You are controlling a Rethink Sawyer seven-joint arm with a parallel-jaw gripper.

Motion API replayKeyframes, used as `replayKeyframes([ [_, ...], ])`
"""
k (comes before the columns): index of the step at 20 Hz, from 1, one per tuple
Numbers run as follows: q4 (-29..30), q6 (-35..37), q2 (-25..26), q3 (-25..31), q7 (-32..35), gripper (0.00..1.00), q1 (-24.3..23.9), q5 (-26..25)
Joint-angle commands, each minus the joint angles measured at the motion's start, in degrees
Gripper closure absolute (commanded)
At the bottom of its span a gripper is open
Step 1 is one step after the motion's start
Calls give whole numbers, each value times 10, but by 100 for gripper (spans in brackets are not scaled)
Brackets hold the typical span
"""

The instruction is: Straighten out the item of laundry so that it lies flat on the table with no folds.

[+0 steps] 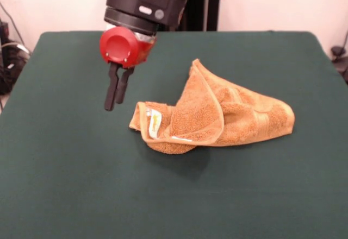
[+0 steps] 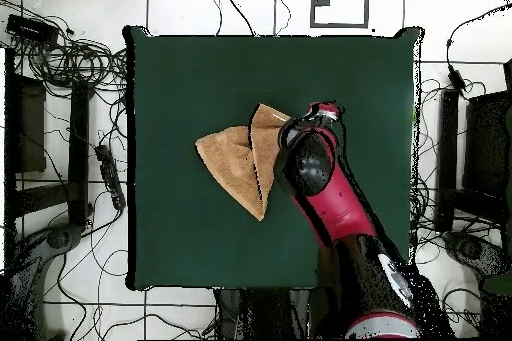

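The fingers (image 1: 116, 99) were close together and held nothing, hanging just beside the folded towel (image 1: 217, 114) on the tabletop (image 1: 65, 184), maybe ready to grab its near corner.

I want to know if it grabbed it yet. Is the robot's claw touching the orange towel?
Apart. The front view shows green table between the gripper and the towel.
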Motion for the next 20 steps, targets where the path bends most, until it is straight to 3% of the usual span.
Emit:
replayKeyframes([
  [1, 19, -15, 21, 77, 178, 0, 12, 7],
  [20, 28, 12, 13, 64, 150, 0, 11, 2],
])
